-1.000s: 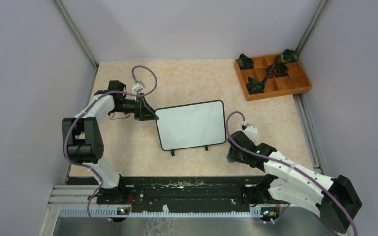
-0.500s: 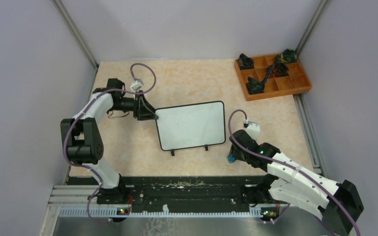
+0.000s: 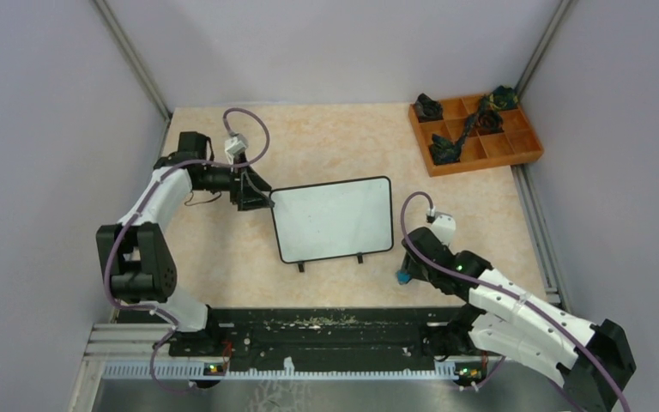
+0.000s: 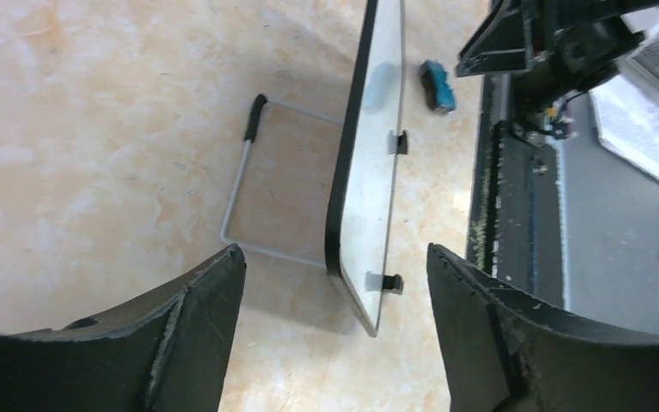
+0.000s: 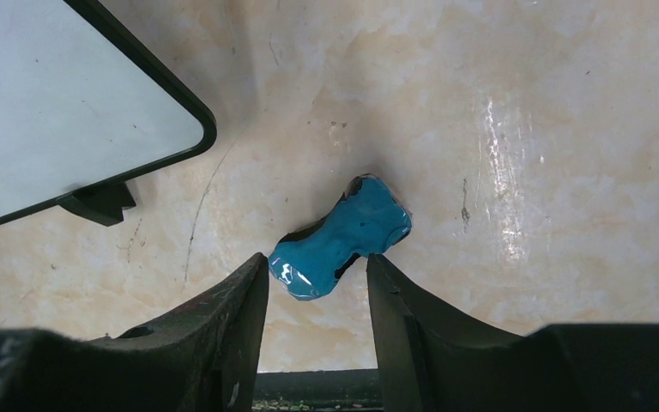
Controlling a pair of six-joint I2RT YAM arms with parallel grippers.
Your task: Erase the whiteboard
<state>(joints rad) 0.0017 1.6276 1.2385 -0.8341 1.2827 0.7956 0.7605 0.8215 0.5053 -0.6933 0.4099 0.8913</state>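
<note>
The whiteboard (image 3: pixel 335 219) stands in the middle of the table on two black feet, its face blank white. A blue eraser (image 3: pixel 402 277) lies on the table off its near right corner. My left gripper (image 3: pixel 262 199) is open and empty at the board's left edge; in the left wrist view (image 4: pixel 335 251) the board (image 4: pixel 369 172) is seen edge-on just beyond the fingertips, apart from them. My right gripper (image 3: pixel 410 268) is open over the eraser (image 5: pixel 343 236), whose near end lies between the fingertips (image 5: pixel 317 262). The board's corner (image 5: pixel 51 112) shows at upper left.
An orange compartment tray (image 3: pixel 528 154) with dark cloths stands at the far right corner. A wire stand (image 4: pixel 240 184) props the board from behind. A black rail (image 3: pixel 326 330) runs along the near edge. Grey walls close in on three sides.
The right gripper has drawn back a little, and the blue eraser now shows on the table at its tip. The left arm has opened its gripper wider. The board has not moved.
</note>
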